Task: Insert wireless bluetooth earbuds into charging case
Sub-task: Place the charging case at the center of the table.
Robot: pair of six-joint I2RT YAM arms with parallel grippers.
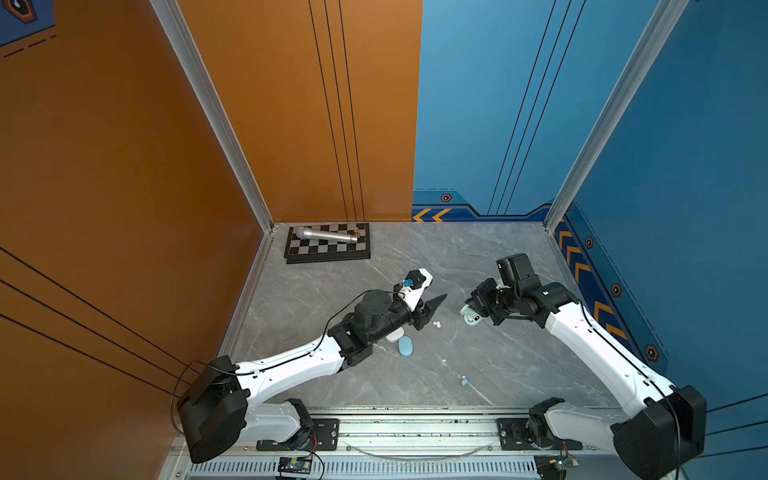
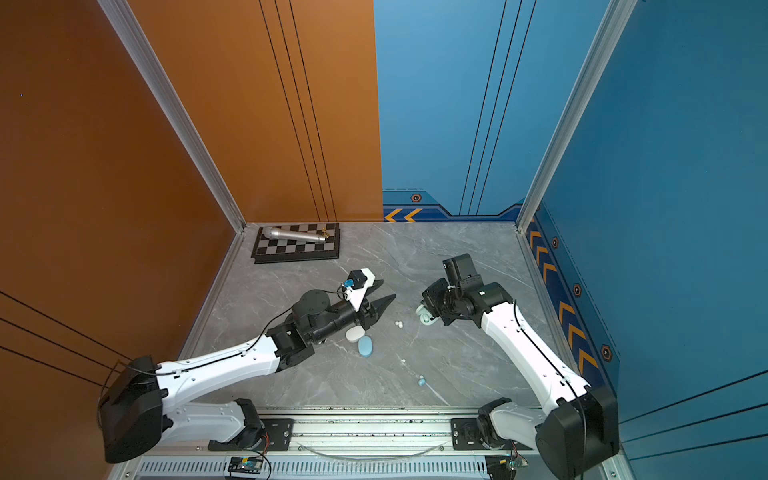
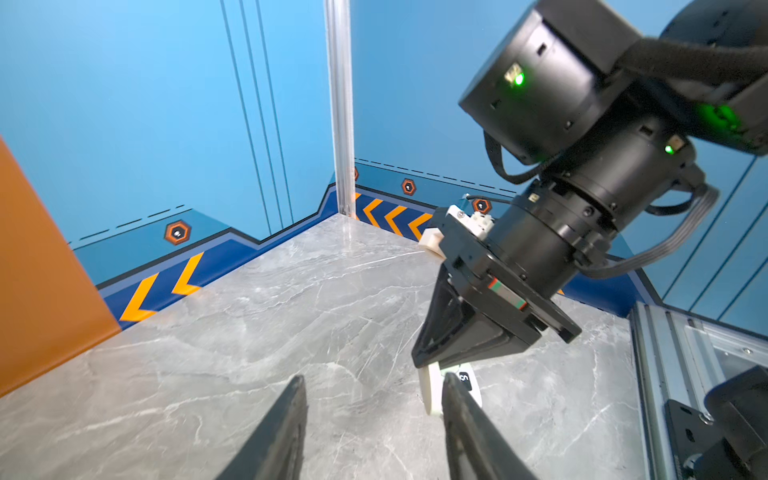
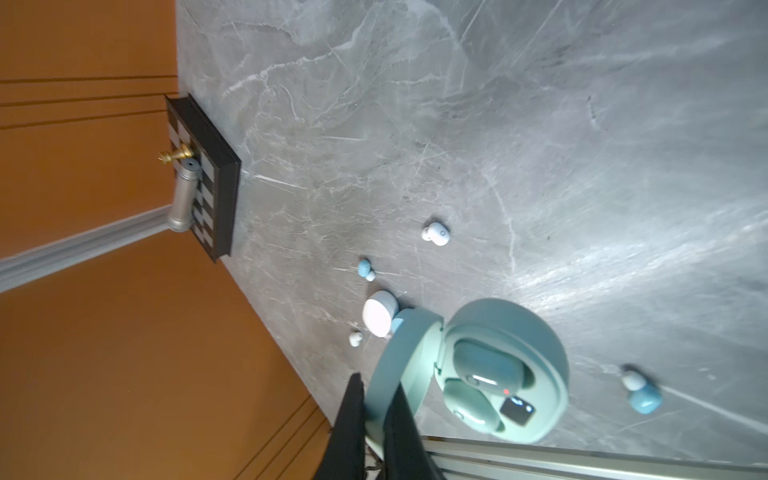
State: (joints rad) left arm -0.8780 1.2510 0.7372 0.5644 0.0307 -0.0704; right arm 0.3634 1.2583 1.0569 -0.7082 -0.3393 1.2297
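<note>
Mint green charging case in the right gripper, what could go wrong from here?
The right gripper pinches only the lid of the mint green oval plastic charging case, so it could slip or swing shut. The open left gripper hovers near two tiny white earbuds and could scatter them.

grey marble table (image 1: 498, 365) and the small things on it

a chessboard (image 1: 328, 249) lies flat in the far left corner, close to both walls. left of the middle a white case (image 1: 395, 336) and a blue case (image 1: 405, 346) lie just beside each other, lids shut. two white earbuds (image 1: 435, 323) lie close together near them, towards the middle. nearer the front edge is a white speck (image 1: 444, 360), then a pale blue earbud (image 1: 464, 380), well apart from the cases (an open mint case (image 1: 469, 316) is low over the middle; whether it touches the stone i cannot tell).
</note>
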